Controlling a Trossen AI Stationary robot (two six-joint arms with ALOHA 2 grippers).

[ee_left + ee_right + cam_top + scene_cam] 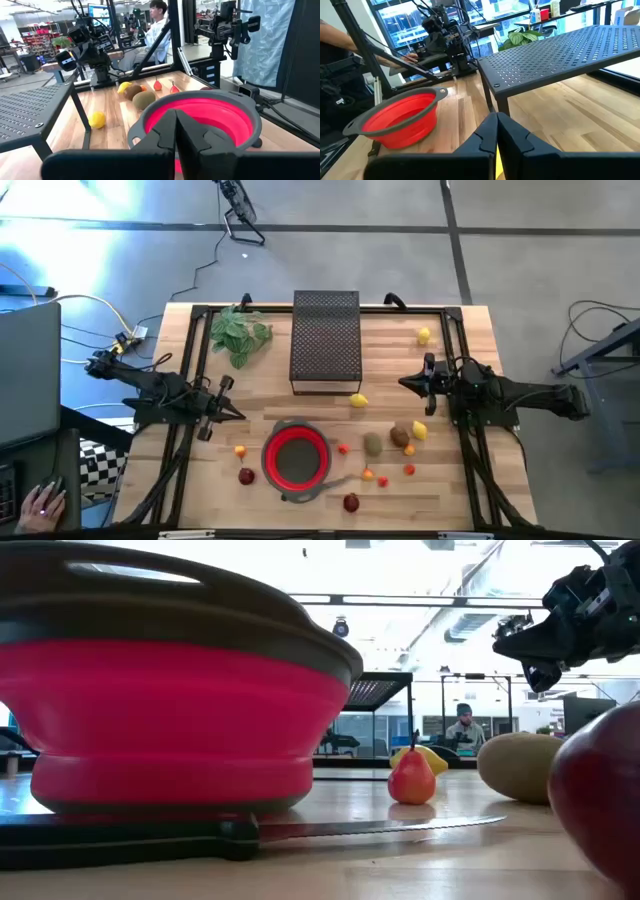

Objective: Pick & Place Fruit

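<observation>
My left gripper (237,416) hovers over the table's left side, just left of the red bowl (296,457); its fingers (165,131) are pressed together tip to tip, holding nothing and touching nothing; from my left wrist I look past them into that bowl, which has a grey rim and a pink-red wall.

The fruit lies loose on the wood — none of it in the bowl; left of the bowl sit a small orange piece (240,450) and a dark red ball (246,476); in front of the black mesh stand (325,335) lies a lemon (358,401); right of the bowl are a second dark red ball (351,502), an olive-green oval (373,444), a brown oval (399,435), another lemon (419,430) and a few tiny orange and red pieces; one more lemon (424,335) lies far back on the right.

My right gripper (408,383) hangs above the right side, near that cluster — its fingers (487,134) also shut flat together, empty.

I can read no brand, label or writing anywhere.
</observation>
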